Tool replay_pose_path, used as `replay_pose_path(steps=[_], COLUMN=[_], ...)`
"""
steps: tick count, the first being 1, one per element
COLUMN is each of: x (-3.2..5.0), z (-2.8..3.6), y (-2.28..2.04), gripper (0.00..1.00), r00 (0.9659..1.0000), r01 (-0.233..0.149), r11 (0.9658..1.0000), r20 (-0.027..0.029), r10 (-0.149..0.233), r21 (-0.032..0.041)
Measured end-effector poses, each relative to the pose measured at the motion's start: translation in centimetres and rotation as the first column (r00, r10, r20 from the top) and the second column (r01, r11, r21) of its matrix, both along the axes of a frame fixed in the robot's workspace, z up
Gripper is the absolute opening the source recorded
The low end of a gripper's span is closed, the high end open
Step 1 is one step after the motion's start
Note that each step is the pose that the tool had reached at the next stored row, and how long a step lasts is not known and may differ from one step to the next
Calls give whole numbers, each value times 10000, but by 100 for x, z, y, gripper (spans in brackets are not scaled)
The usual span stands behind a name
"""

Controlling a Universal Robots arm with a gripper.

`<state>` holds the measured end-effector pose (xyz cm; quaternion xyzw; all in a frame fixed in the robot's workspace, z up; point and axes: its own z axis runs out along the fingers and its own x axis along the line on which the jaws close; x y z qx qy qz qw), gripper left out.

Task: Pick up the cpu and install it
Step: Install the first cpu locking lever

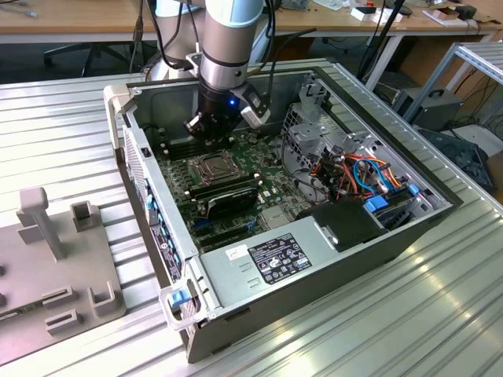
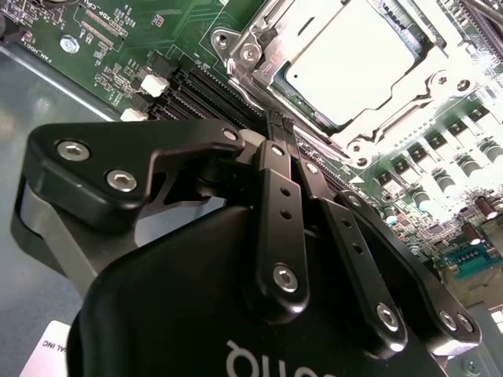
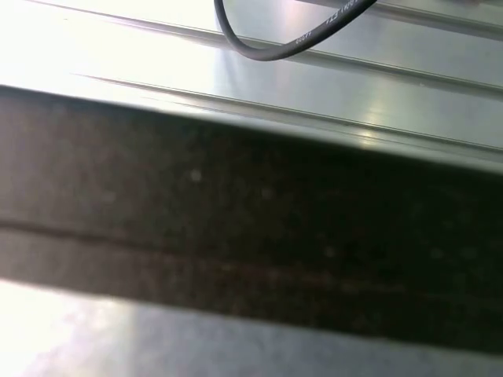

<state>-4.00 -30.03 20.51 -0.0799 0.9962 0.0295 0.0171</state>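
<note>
Second wrist view: one cpu (image 2: 350, 59) seated in socket (image 2: 259, 47).

- The arm (image 1: 228, 35) comes down from the top of the exterior view, its pale blue and grey wrist segment standing close to upright
- A small blue light glows on the black wrist body just above the claw (image 1: 211, 132)
- In the second wrist view, the claw (image 2: 287, 153) points downward, its two black fingers (image 2: 277, 212) pressed together side by side with nothing between them
</note>
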Motion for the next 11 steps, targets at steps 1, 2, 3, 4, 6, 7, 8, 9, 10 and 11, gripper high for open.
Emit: replay_pose_path(steps=[1,2,3,4,6,7,8,9,10,11], x=[1,2,2,2,3,4,4,5,5,5], z=[-3,-5,-9,-10,-14,-16,-18,-19,-19,-19], y=[0,0,0,-1,-1,-1,-1,0,0,0], gripper=[11,11,11,11,11,11,11,11,11,11], r00=[10000,10000,10000,10000,10000,10000,10000,10000,10000,10000], r01=[0,0,0,0,0,0,0,0,0,0], r11=[10000,10000,10000,10000,10000,10000,10000,10000,10000,10000], r20=[1,1,0,-1,-3,-3,-2,-2,-1,-1], r10=[0,0,0,0,0,0,0,0,0,0], r21=[0,-2,-4,-5,-7,-7,-6,-4,-4,-3])
